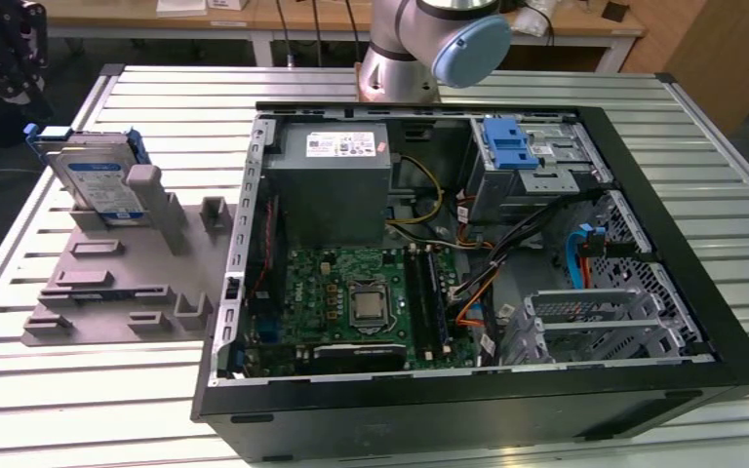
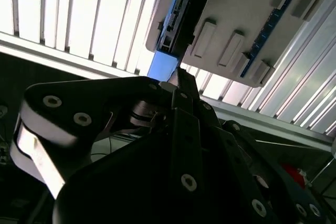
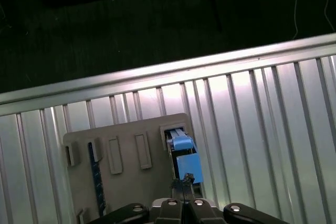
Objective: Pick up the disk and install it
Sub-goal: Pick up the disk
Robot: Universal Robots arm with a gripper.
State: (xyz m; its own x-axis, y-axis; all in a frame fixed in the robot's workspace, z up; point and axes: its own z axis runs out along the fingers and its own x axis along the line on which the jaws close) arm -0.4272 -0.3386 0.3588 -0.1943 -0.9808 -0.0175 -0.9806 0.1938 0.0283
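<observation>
The step in hand looks like the pickup. The disk point(image 1: 89, 175) stands on edge in a slot of a grey fixture plate point(image 1: 114, 292), which lies on the desk point(image 1: 75, 409) at the exterior view's left, close beside the open computer case point(image 1: 706, 366). In the first wrist view the claw point(image 3: 184, 186) hangs above the disk's blue carrier edge with its fingers together and nothing between them. To do this well, the fingers would have to spread wider than the disk is thick and centre over that top edge. They should then come straight down so the pads meet the two broad faces above the fixture's grey posts. The lift should run along the slot, so the carrier does not bind. The disk's broad faces are upright, perhaps leaning a little, and the labelled face looks toward the desk's near edge. Its top edge runs along the desk's slats. By my reading the long axis stands upright, though the posts hide the lower part, so I cannot be sure.
</observation>
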